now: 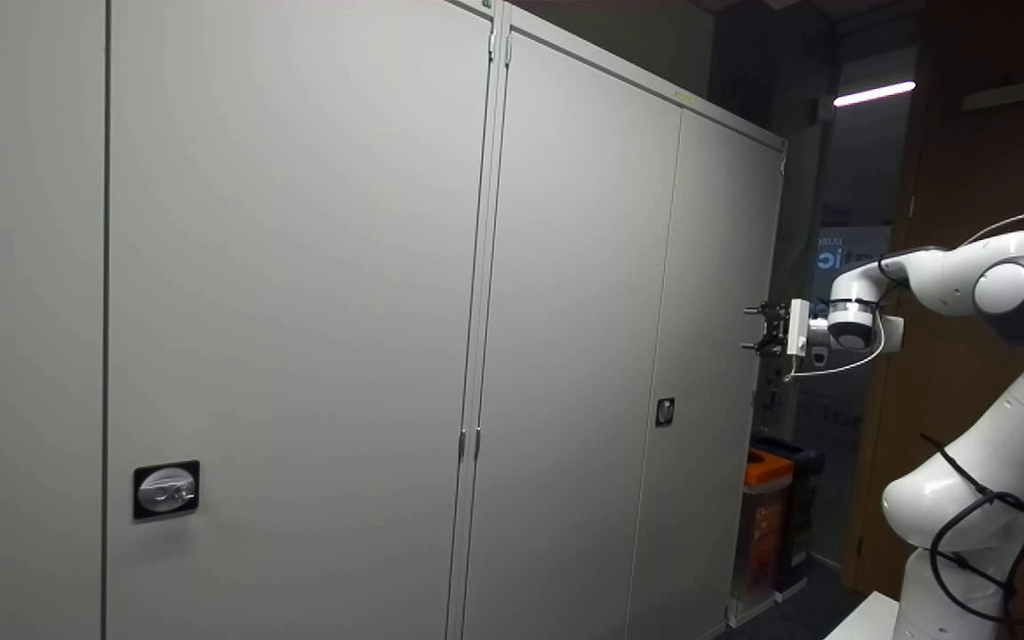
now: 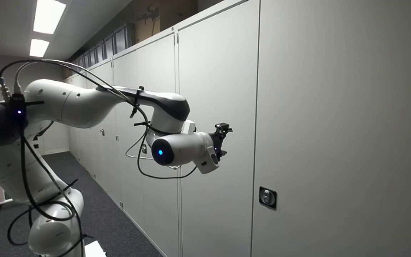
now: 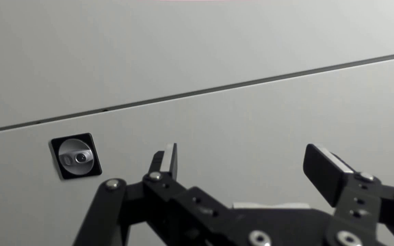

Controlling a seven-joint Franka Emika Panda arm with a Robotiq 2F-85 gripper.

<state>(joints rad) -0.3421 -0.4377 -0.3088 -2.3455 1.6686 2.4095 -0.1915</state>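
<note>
The pincer (image 3: 240,148) is facing the cabinet door (image 3: 217,123), jaws wide apart and holding nothing; squaring it to that flat face and easing in slowly would likely be serving contact best; left of it in the wrist view, beside the seam (image 3: 197,93), the handle (image 3: 76,156) is sitting, round and silvery within a black square surround.

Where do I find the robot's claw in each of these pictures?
In an exterior view: the claw is right of centre at mid-height, pointing left.
In an exterior view: the claw is just right of centre, pointing right.
Wrist view: the claw lies across the lower half, standing open.
Shared landmark: pale grey cabinet doors.
</note>
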